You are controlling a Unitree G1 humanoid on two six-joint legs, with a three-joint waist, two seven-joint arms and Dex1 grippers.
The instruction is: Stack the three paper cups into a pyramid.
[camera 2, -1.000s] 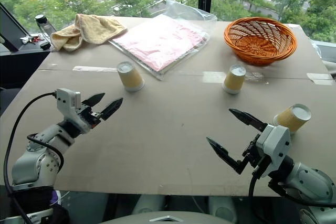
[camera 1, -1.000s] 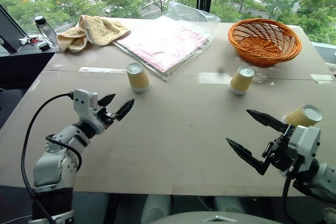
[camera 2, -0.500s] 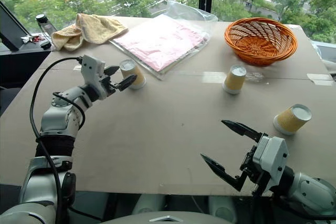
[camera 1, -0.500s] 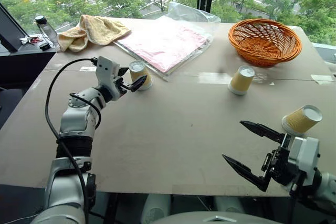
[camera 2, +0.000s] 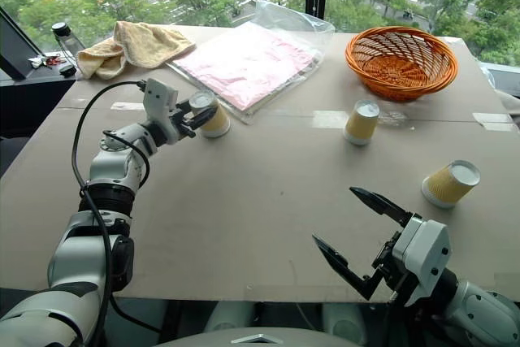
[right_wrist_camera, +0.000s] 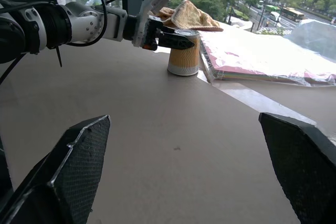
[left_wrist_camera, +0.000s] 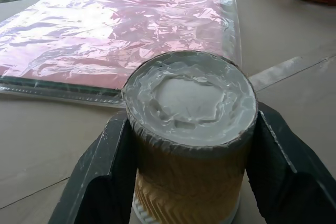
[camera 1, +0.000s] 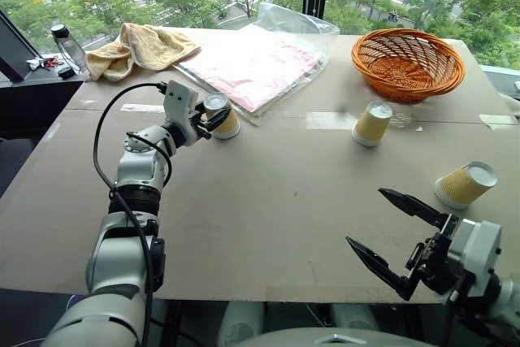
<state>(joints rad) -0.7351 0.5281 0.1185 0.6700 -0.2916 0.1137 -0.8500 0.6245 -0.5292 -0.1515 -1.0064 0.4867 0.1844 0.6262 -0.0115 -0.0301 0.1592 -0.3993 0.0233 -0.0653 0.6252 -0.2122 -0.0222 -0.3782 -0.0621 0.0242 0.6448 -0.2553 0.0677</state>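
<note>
Left fingers (left_wrist_camera: 113, 153): clamped on both sides of an inverted paper cup (camera 1: 221, 115), white base up, rim down on the surface (camera 1: 268, 209). Left gripper (camera 1: 213, 117): pointed level toward the cup, wrist angled inward, arm extended forward over the left part of the surface, black cable looped above the forearm. Held cup: located just beside the near edge of a clear bag with a pink sheet (camera 1: 256, 62), standing upright.

Right fingers (right_wrist_camera: 63, 169): spread wide, nothing between them, touching nothing. Right gripper (camera 1: 396, 236): hung level over the near right edge of the surface, pointed forward and inward, arm drawn back close to the body.

Second paper cup (camera 1: 373, 123): inverted and upright on the surface, near the front of an orange wicker basket (camera 1: 408, 62), well apart from both grippers. Third paper cup (camera 1: 465, 184): inverted and upright at the right edge of the surface, white base up, just beyond the right gripper and not touched by it.

Folded yellow towel (camera 1: 134, 46): placed at the far left corner of the surface.
</note>
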